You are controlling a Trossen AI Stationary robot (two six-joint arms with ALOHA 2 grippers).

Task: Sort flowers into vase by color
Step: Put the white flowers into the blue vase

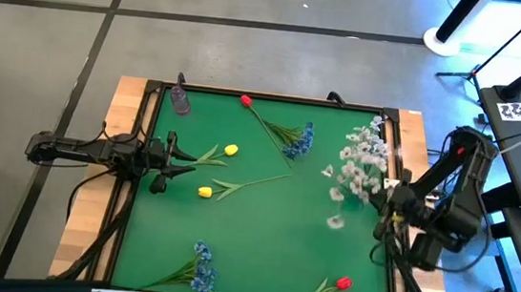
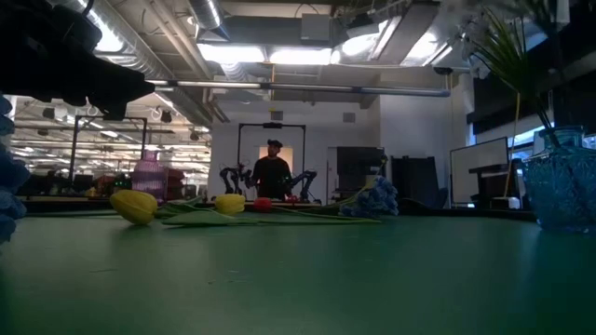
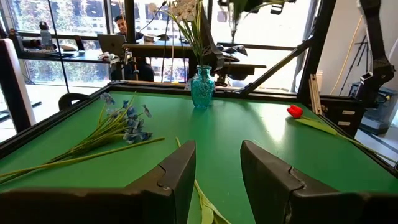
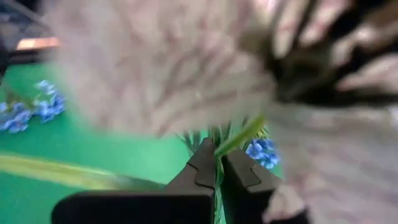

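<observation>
The white spray (image 1: pixel 359 162) stands over the table's right side, its stems (image 3: pixel 199 43) in the teal vase (image 3: pixel 202 88). My right gripper (image 4: pixel 219 171) is shut on one of its stems. My left gripper (image 3: pixel 214 168) is open at the table's left side, well above a yellow tulip's green stem (image 3: pixel 203 208), touching nothing. Two yellow tulips (image 1: pixel 231 149) (image 1: pixel 204 191) lie on the mat close to it. A red tulip (image 1: pixel 246 100) and a blue bunch (image 1: pixel 298 140) lie toward the far edge. Another blue bunch (image 1: pixel 202 273) and red tulip (image 1: pixel 343 282) lie by the near edge. My right gripper pinches a thin green stem (image 4: pixel 239 140) of the white spray between its two fingers, coming from the table's right side. The stem slants across the fingertips. The blossoms (image 4: pixel 155 68) stand just ahead of the fingers, lifted above the mat.
A small purple vase (image 1: pixel 180 101) stands at the far left corner of the green mat (image 1: pixel 262 232). A raised black frame (image 1: pixel 275 98) runs round the mat. A person (image 2: pixel 272 172) stands far behind the table. The mat's middle holds bare room.
</observation>
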